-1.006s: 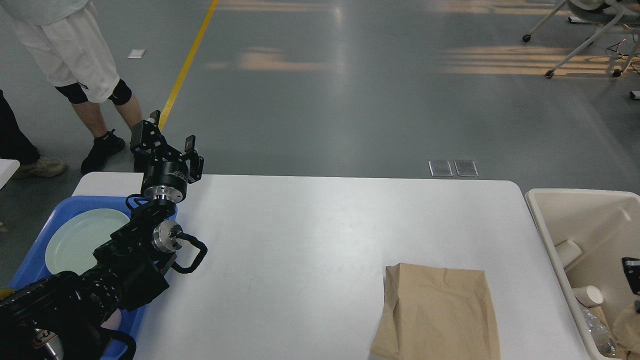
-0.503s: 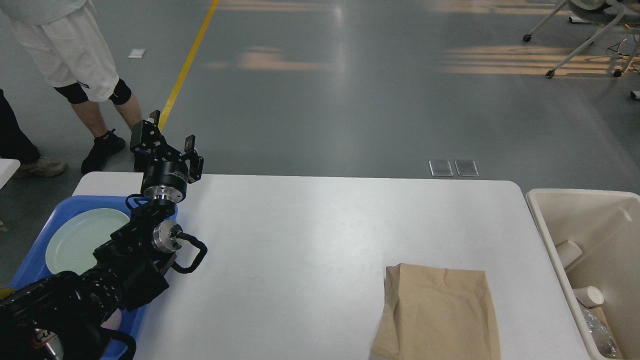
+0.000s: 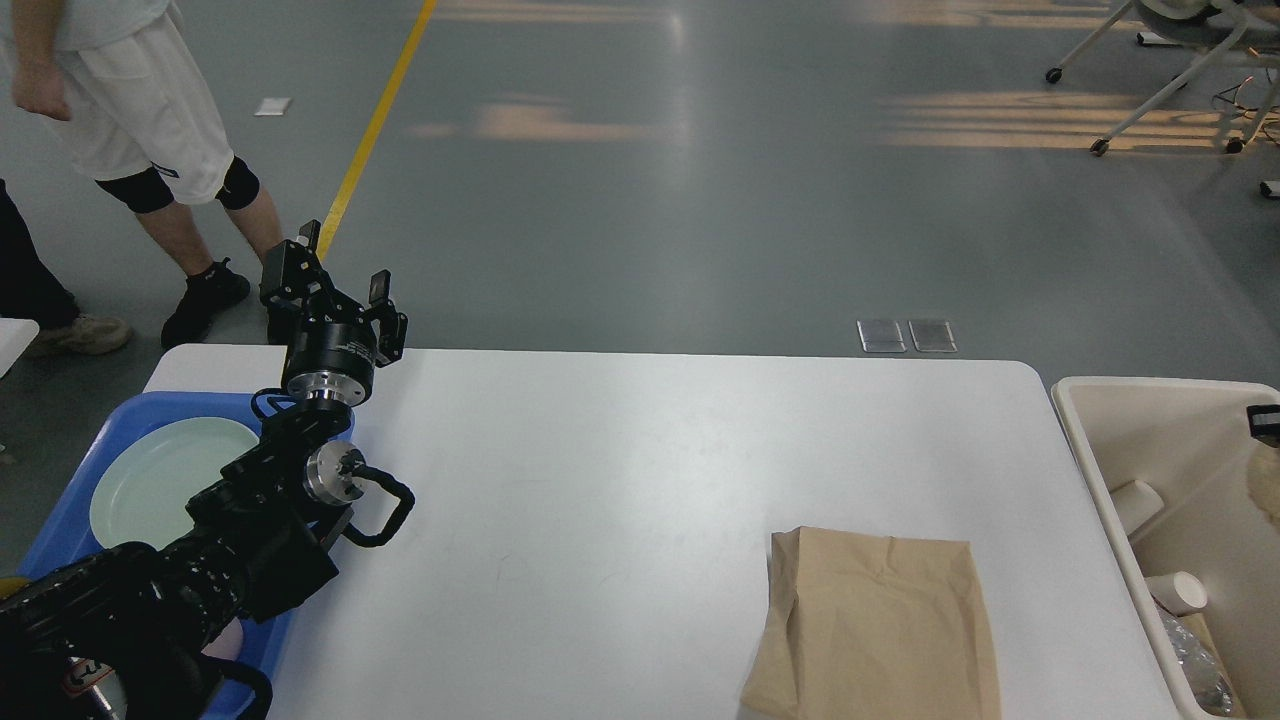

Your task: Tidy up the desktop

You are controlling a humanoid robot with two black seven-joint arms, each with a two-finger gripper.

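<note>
Desktop nearly tidy: only a brown paper bag lies on our tabletop.
Our right gripper has reappeared over the beige bin right of the bag, possibly dropping something; its fingers we cannot tell. Left gripper, far left, spread wide, empty.

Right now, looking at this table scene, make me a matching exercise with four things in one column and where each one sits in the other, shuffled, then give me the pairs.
Things:
1. brown paper bag
2. pale green plate
3. paper cups
4. left pincer

Places:
A. inside the beige bin
B. lying flat on the desktop, near its front right
C. raised over the table's far left corner
D. in the blue tray

Pairs: 1-B, 2-D, 3-A, 4-C
</note>
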